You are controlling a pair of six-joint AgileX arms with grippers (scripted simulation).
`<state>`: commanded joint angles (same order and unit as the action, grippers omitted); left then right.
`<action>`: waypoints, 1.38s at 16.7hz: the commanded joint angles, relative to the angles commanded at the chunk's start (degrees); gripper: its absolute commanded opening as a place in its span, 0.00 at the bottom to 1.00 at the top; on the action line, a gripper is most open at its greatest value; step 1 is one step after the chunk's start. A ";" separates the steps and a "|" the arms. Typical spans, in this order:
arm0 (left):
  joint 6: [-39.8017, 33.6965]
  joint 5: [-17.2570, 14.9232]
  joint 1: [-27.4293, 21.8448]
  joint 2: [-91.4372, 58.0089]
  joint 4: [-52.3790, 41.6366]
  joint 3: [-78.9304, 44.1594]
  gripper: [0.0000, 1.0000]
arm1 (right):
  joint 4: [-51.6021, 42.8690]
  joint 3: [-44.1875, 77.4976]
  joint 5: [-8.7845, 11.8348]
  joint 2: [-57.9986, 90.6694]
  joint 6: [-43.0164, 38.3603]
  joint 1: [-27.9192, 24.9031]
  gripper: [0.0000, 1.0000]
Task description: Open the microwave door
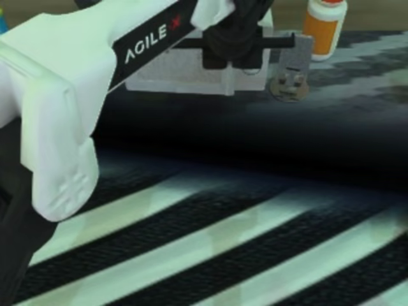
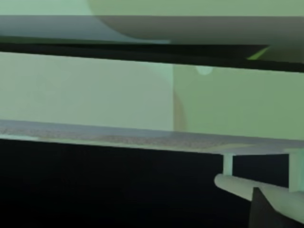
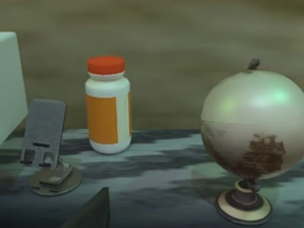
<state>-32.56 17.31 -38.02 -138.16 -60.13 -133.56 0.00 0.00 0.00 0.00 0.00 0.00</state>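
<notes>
Our left gripper (image 1: pixel 233 54) is at the front of the microwave (image 1: pixel 185 73), which sits at the far edge of the table toward the middle of the top view, largely covered by our own white forearm. The left wrist view shows the microwave door (image 2: pixel 118 137) already swung partway out as a speckled band seen nearly edge-on, with the pale interior wall behind it and the door handle (image 2: pixel 247 185) close to the camera. We cannot tell from any view whether the fingers are wide, narrow or closed on the handle, since the wrist hides them from above. To do this step well, we judge that we should follow the door's arc around its hinge rather than pull straight, so the light box does not slide on the striped cloth (image 1: pixel 255 242). Our right arm is parked off to the right; its wrist camera looks at the phone stand (image 3: pixel 45 142), the orange bottle (image 3: pixel 107 107) and the globe (image 3: pixel 251 126). As for containers, the bottle stands upright and capped, its contents hidden; the microwave cavity looks empty, as far as we can see.
</notes>
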 joint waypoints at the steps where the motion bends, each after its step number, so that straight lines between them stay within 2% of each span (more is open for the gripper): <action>1: 0.00 0.00 0.00 0.00 0.00 0.00 0.00 | 0.00 0.00 0.00 0.00 0.00 0.00 1.00; 12: -0.22 -0.40 -0.52 -0.18 0.22 0.06 0.00 | 0.00 0.00 0.00 0.00 0.00 0.00 1.00; 23: 1.86 -0.81 0.08 2.86 2.81 5.12 0.00 | 0.00 0.00 0.00 0.00 0.00 0.00 1.00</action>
<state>-30.70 16.49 -37.94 -135.29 -57.32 -128.44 0.00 0.00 0.00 0.00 0.00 0.00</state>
